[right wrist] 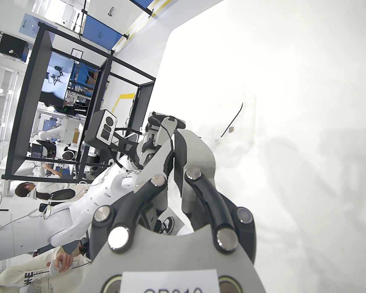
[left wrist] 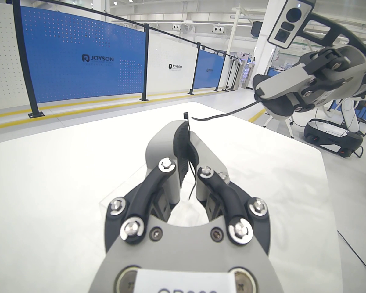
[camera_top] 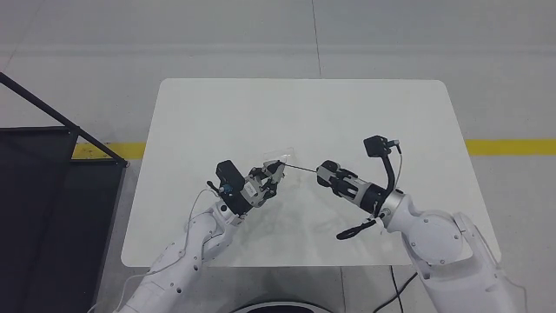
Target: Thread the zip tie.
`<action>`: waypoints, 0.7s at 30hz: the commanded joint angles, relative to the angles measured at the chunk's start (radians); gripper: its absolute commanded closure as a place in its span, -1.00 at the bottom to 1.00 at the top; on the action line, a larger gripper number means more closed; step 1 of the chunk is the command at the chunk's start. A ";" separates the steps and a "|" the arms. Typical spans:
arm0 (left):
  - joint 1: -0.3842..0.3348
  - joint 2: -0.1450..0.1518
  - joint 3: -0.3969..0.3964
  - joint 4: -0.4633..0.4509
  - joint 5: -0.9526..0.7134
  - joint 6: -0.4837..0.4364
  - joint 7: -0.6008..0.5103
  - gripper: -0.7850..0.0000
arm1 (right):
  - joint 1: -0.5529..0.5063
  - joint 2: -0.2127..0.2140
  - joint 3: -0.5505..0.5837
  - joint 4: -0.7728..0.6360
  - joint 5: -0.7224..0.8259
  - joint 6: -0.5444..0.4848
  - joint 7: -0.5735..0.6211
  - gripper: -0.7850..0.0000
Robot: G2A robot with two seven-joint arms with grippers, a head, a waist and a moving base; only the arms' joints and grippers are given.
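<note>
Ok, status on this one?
Left gripper shut on zip tie head, right gripper shut on its tail. Tip just short of head, unthreaded. Nothing blocking.

Both arms reach in from the near side, elbows bent outward, with their hands pointing at each other near the middle. The left hand has its fingers clamped together on one end of the zip tie. The right hand, just to its right, pinches the other end. The two hands' fingertips are close but apart.
</note>
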 commanded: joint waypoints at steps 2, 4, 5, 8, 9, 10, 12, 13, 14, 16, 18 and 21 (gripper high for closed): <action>0.000 0.000 0.000 0.000 0.000 0.000 0.000 1.00 | 0.001 0.000 0.001 0.002 0.003 0.000 -0.002 1.00; 0.000 0.000 0.000 0.000 0.000 0.000 0.000 1.00 | 0.001 0.000 0.001 0.004 0.005 0.002 -0.002 1.00; 0.000 0.000 0.000 0.000 0.000 0.000 0.000 1.00 | 0.002 0.000 0.002 0.004 0.005 0.003 -0.001 1.00; 0.000 0.000 0.000 0.000 0.000 0.000 0.000 1.00 | 0.005 -0.001 0.002 0.006 0.006 0.003 0.000 1.00; 0.000 0.000 0.000 0.000 0.000 0.000 0.000 1.00 | 0.006 -0.001 0.003 0.007 0.006 0.004 0.002 1.00; 0.000 0.000 0.000 0.000 0.000 0.000 0.000 1.00 | 0.008 -0.001 0.003 0.008 0.007 0.005 0.002 1.00; 0.000 0.000 0.000 0.000 0.000 0.000 0.000 1.00 | 0.012 -0.001 0.002 0.011 0.007 0.007 0.004 1.00; 0.000 0.000 0.000 0.000 0.000 0.000 0.000 1.00 | 0.014 -0.001 0.001 0.012 0.007 0.009 0.006 1.00; 0.000 0.000 0.000 0.000 0.000 0.000 0.000 1.00 | 0.017 -0.001 0.001 0.014 0.008 0.010 0.005 1.00; 0.000 0.000 0.000 0.000 0.000 0.000 0.000 1.00 | 0.021 -0.002 -0.001 0.018 0.010 0.013 0.006 1.00; 0.000 0.000 0.000 0.000 0.000 0.000 0.000 1.00 | 0.026 -0.002 -0.003 0.021 0.010 0.015 0.008 1.00; 0.000 0.000 0.000 0.000 0.000 0.000 0.000 1.00 | 0.030 -0.003 -0.007 0.022 0.006 0.020 0.011 1.00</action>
